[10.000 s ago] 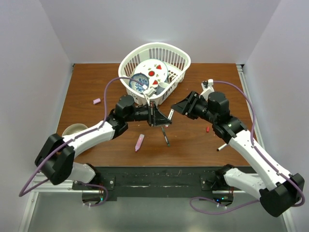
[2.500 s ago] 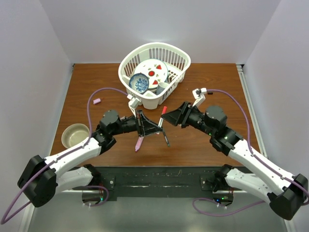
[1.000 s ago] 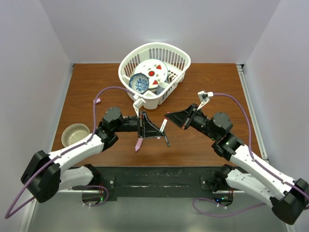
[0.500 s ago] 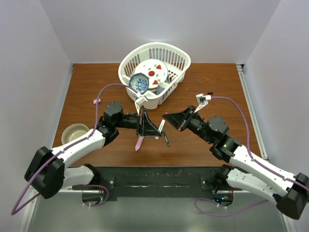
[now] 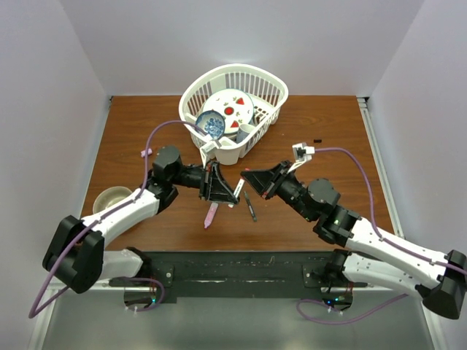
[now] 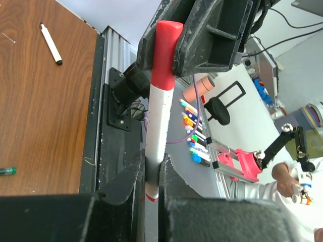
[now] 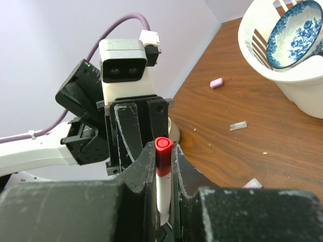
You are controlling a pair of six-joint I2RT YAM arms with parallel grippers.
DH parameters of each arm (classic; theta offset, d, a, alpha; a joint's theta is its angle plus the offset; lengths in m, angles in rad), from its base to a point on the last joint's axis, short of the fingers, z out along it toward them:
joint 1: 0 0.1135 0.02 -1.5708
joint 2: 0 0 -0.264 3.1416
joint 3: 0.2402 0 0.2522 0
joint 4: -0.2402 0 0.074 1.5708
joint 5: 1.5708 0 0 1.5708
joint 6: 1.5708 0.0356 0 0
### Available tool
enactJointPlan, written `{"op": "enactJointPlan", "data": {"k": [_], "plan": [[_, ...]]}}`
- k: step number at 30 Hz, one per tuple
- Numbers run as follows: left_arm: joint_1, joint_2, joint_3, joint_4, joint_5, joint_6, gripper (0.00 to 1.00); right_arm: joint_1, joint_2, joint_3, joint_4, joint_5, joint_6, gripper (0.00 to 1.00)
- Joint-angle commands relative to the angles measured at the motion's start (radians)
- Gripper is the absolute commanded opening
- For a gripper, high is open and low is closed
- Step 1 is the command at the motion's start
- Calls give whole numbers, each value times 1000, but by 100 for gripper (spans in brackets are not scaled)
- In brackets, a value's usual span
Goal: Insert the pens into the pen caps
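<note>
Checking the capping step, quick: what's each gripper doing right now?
Left gripper: closed on the white pen.
Right gripper: closed on the red cap.

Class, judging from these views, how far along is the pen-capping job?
Done: the red cap looks seated on the white pen. In hand: that pen, right gripper on the cap, left gripper on the barrel. Left: pink marker, dark grey pen and pink cap lie separate.

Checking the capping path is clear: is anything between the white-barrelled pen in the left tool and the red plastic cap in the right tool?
Nothing visible; the white-barrelled pen runs straight into the red plastic cap.
</note>
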Motion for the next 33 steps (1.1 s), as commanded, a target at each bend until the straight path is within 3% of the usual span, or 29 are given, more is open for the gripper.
{"op": "enactJointPlan", "data": {"k": [1, 6, 8, 12, 15, 20, 27, 33], "plan": [[81, 3, 162, 154, -395, -35, 0, 187, 89, -26, -301, -423, -15, 0], [80, -46, 232, -150, -507, 184, 0, 203, 94, -43, -281, -440, 31, 0], [81, -71, 235, -162, -498, 191, 0, 203, 60, -53, -281, -414, 28, 0], [81, -78, 161, 3, -435, 67, 0, 204, 31, -8, -307, -363, -11, 0], [80, -98, 128, 37, -413, 40, 0, 201, 9, 37, -376, -288, -42, 0], [80, -158, 82, 16, -380, 42, 0, 203, -3, 170, -476, -80, -88, 20], [81, -274, -22, -78, -374, 100, 0, 201, 52, 377, -508, -14, -171, 45], [81, -353, -80, -93, -372, 106, 0, 203, 104, 434, -494, 86, -185, 49]]}}
